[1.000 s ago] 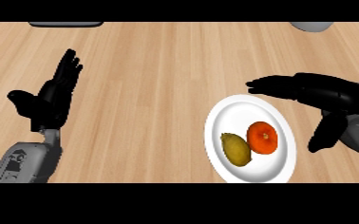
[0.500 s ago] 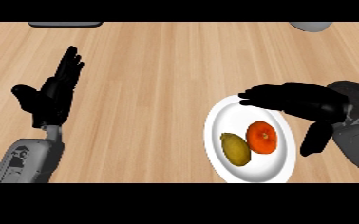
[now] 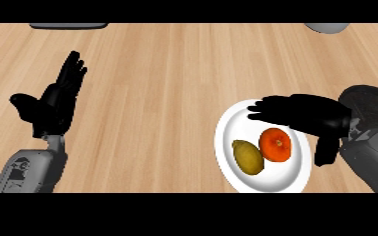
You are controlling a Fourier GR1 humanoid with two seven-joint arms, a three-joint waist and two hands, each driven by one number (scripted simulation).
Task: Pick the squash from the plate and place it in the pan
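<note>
- Wooden counter (image 3: pixel 170 80) fills our view, its pale planks running from 12 o'clock to 6 o'clock.
- At the 11 o'clock edge we see a strip of a dark flat object (image 3: pixel 69 25). It is cut off by the view, and we cannot tell what it is.
- At 9 o'clock the left hand (image 3: pixel 53 105) rests above the counter, fingers straight and pointing up toward 12 o'clock, thumb spread toward 9 o'clock. It holds nothing. Its grey forearm (image 3: pixel 33 170) comes in from 7 o'clock.
- At 4 o'clock lies a white plate (image 3: pixel 224 145).
- On the plate we find the squash (image 3: pixel 249 156), an olive-yellow oval lying toward the plate's 8 o'clock side.
- Just beside the squash, at its 2 o'clock, sits a round orange fruit (image 3: pixel 275 144). The two look close to touching.
- The right hand (image 3: pixel 306 114) hangs over the plate's 12 o'clock rim, just above the orange fruit. Its fingers stretch out toward 9 o'clock and its thumb hangs toward 6 o'clock at the plate's 3 o'clock edge. It is spread wide and grasps nothing, and the squash lies apart from it.
- At the 1 o'clock edge we see part of a grey rounded object (image 3: pixel 327 27).
</note>
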